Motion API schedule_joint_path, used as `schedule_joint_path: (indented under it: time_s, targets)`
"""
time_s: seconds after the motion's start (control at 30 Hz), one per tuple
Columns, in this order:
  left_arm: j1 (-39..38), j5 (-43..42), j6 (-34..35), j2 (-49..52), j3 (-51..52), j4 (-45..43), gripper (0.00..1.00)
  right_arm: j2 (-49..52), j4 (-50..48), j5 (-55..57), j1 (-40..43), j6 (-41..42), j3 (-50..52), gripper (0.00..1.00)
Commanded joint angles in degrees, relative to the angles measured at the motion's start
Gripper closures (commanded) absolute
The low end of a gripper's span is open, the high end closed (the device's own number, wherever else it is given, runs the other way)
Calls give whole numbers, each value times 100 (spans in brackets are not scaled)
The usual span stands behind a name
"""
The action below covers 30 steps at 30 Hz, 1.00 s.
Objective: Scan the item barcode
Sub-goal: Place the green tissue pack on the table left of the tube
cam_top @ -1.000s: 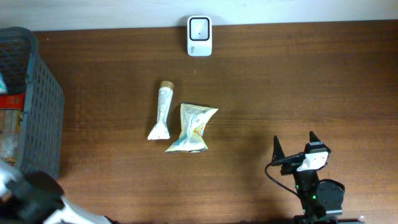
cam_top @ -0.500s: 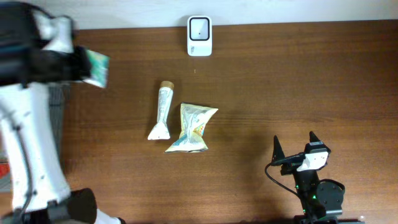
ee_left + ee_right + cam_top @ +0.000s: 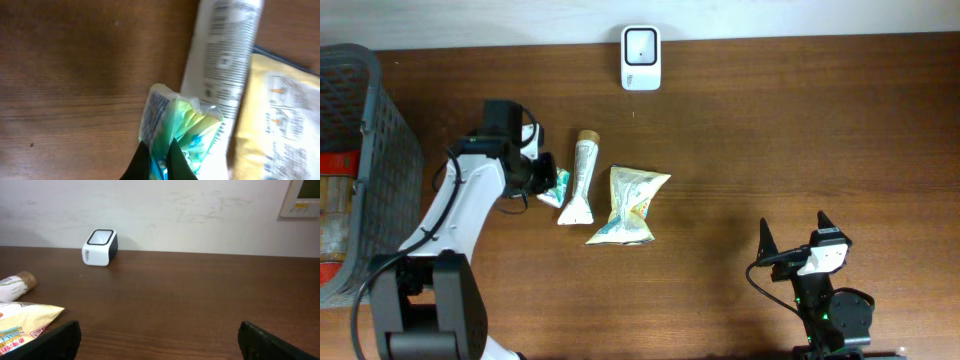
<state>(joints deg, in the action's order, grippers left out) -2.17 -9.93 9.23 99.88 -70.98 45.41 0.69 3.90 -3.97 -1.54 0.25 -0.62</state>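
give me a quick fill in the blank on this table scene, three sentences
1. The left gripper is ____ on the packet.
2. The right gripper stands ____, holding nothing.
3. The tube lies ____ the packet and the yellow bag.

Missing words: shut; open; between

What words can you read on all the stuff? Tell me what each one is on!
No text reads clearly.
White tube: rows of small print, too blurred.
Yellow packet: printing, too blurred.
Green packet: blue lettering, too blurred.
White scanner: tiny mark on its side, too small.
Wall panel: labels too small.
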Motion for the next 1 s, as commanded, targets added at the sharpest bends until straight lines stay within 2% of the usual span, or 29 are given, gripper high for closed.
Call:
schedule_joint_path:
  time_s: [0.0,0.07,0.17,0.27,0.47,0.67,0.83,0.97]
  targets:
    - [13,389,275,-57,304,-201,87,-33,22,-31,-33,70,31,1]
    - [9,433,275,-57,358,-238,78,-33,22,-31,-33,70,31,1]
    - [9,527,275,-50,361,-280,57,-33,22,-31,-33,70,31,1]
    - [9,527,273,-50,361,-354,23,-33,22,-31,-33,70,31,1]
    - [92,525,0,-149,-48,-273,21,-33,22,-31,-33,70,31,1]
    - [481,564,-254,-610,-2291,835,21,-33,22,-31,-33,70,31,1]
    - [1152,1331,-262,-804,-4253,1506,18,-33,22,-31,-33,70,31,1]
    - [1976,1637,-240,-879,-4835,1733,18,-33,22,-31,-33,70,31,1]
